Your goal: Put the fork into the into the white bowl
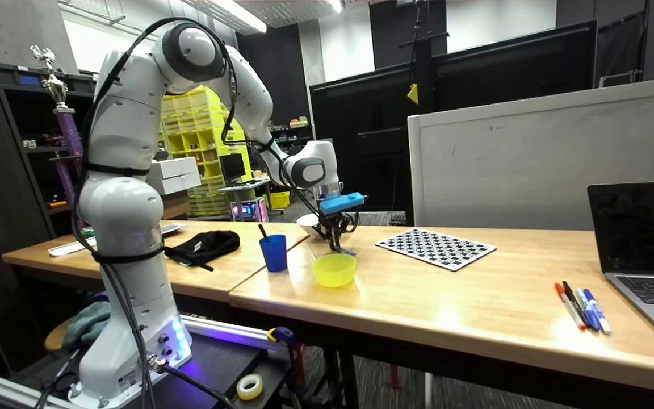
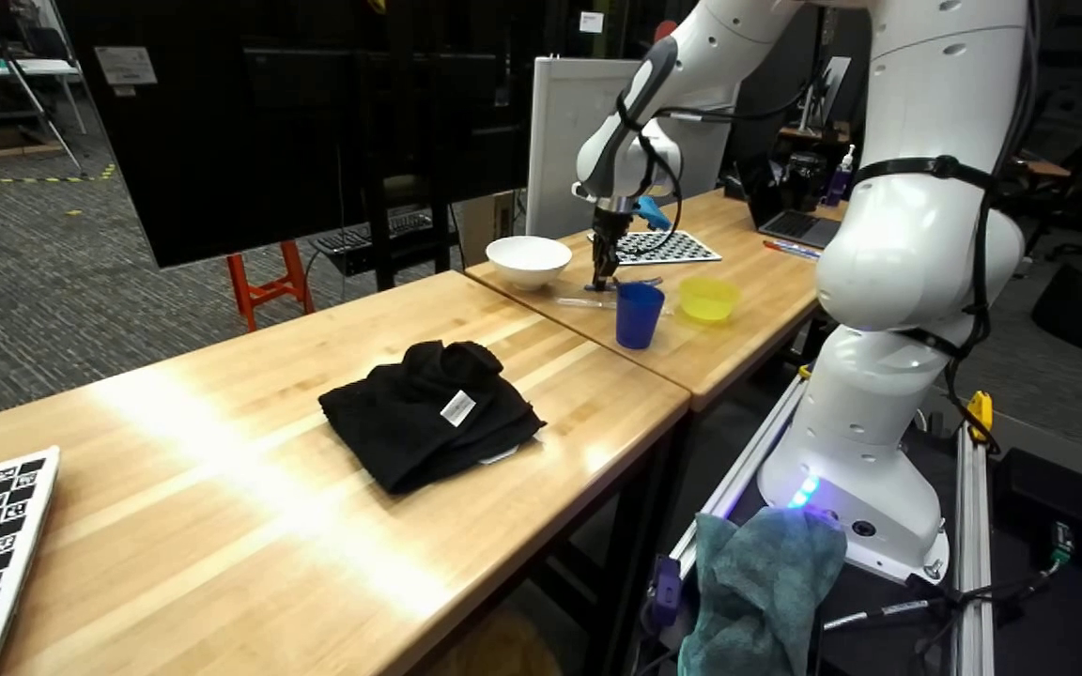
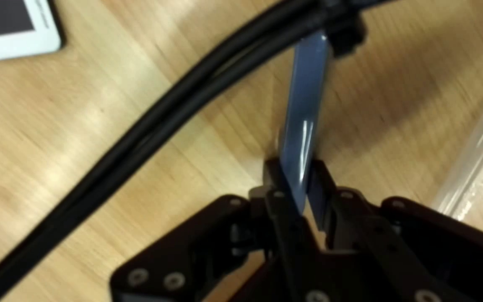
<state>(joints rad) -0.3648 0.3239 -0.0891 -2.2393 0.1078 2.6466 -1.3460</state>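
Note:
My gripper (image 3: 296,176) is shut on the fork (image 3: 306,92), a blue utensil whose handle lies between the fingertips in the wrist view. Black cables hide its far end, so its tines do not show. In both exterior views the gripper (image 1: 335,244) (image 2: 603,274) points down, with the blue fork (image 1: 345,251) (image 2: 644,282) at its fingertips. The fork is at or just above the table; I cannot tell which. The white bowl (image 2: 529,261) stands upright beside the gripper. In an exterior view the bowl (image 1: 306,221) is partly hidden behind the gripper.
A translucent yellow bowl (image 1: 334,270) and a blue cup (image 2: 639,317) stand near the gripper; a dark stick leans in the cup. A clear plastic utensil (image 3: 478,155) lies beside the fork. A checkered board (image 1: 436,248), black cloth (image 2: 433,413), markers (image 1: 582,307) and laptop (image 1: 645,255) lie farther off.

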